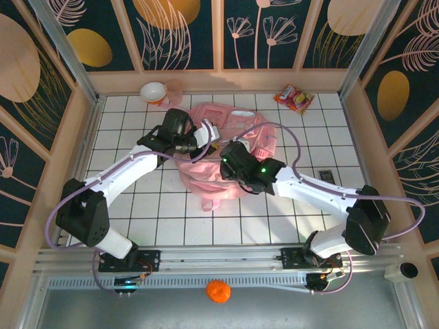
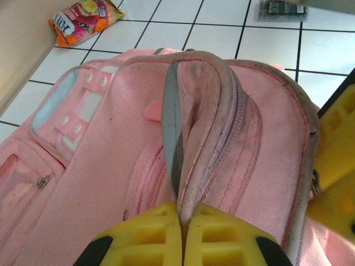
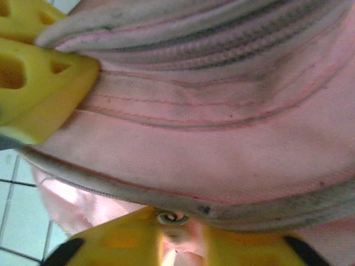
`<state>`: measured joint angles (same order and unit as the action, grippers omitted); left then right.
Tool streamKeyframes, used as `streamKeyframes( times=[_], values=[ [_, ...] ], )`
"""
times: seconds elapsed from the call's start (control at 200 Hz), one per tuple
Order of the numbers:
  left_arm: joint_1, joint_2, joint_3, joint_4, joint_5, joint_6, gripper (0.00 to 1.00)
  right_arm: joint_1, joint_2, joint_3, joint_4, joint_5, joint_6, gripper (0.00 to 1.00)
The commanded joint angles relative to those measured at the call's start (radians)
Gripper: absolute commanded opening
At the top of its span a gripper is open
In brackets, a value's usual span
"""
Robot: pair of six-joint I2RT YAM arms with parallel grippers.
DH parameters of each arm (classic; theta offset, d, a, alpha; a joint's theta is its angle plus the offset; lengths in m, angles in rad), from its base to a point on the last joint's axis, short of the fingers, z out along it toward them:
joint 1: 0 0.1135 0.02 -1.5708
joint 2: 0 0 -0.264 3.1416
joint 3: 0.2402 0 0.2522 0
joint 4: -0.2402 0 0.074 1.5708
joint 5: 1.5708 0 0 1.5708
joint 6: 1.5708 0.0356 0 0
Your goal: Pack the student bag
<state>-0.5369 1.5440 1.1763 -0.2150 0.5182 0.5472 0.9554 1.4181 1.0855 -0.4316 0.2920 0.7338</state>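
Early stage, prob.: left gripper [image 2: 181,213] is clamping a raised fold of the student bag [image 2: 111,183] by the zip, w/ the bag lying right under both jaw sets. Right gripper [image 3: 169,235] jaws are sitting nearly together round a small metal ring [image 3: 169,218]; can't tell if gripping. Snack pkt [image 2: 83,19] is lying well beyond the left jaws, so loading looks undone.

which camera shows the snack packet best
The top external view: the snack packet lies whole and unobstructed on the tiles by the far wall, beyond the student bag. The left wrist view shows the snack packet closer, with larger print, but partly cropped at the frame's top edge.
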Motion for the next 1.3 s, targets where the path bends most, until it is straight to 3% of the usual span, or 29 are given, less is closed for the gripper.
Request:
streamKeyframes(
  times=[0.0, 0.29, 0.38, 0.47, 0.681, 0.826, 0.916, 1.081, 1.146, 1.186, 1.296],
  values=[
    [-0.005, -0.061, 0.020, 0.106, 0.092, -0.027, 0.00, -0.003, 0.003, 0.027, -0.138, 0.175, 0.064, 0.16],
    [-0.005, -0.055, 0.023, 0.092, 0.067, -0.017, 0.00, -0.009, -0.034, 0.012, -0.231, 0.203, 0.124, 0.16],
    [-0.005, -0.052, 0.025, 0.092, 0.073, -0.017, 0.00, -0.026, -0.026, 0.006, -0.215, 0.172, 0.107, 0.30],
    [-0.005, -0.053, 0.024, 0.092, 0.084, -0.016, 0.00, -0.033, -0.019, -0.004, -0.177, 0.139, 0.078, 0.32],
    [-0.005, -0.059, 0.021, 0.097, 0.088, -0.017, 0.00, -0.038, -0.005, 0.001, -0.165, 0.134, 0.050, 0.08],
    [-0.006, -0.061, 0.020, 0.092, 0.084, -0.013, 0.00, -0.050, -0.010, 0.014, -0.239, 0.171, 0.060, 0.07],
    [-0.005, -0.063, 0.018, 0.089, 0.077, -0.008, 0.00, -0.065, -0.025, 0.006, -0.245, 0.158, 0.037, 0.00],
    [-0.005, -0.071, 0.007, 0.065, 0.053, 0.036, 0.00, -0.078, -0.091, -0.051, -0.119, 0.002, -0.112, 0.00],
    [-0.005, -0.081, 0.013, 0.020, 0.100, 0.084, 0.30, -0.078, -0.121, -0.086, -0.034, -0.100, -0.159, 0.00],
    [-0.006, -0.092, 0.009, -0.006, 0.152, 0.119, 0.43, -0.079, -0.138, -0.105, 0.010, -0.153, -0.175, 0.00],
    [-0.013, -0.149, -0.053, -0.034, 0.231, 0.197, 0.55, -0.085, -0.160, -0.132, 0.068, -0.254, -0.195, 0.00]
  ],
)
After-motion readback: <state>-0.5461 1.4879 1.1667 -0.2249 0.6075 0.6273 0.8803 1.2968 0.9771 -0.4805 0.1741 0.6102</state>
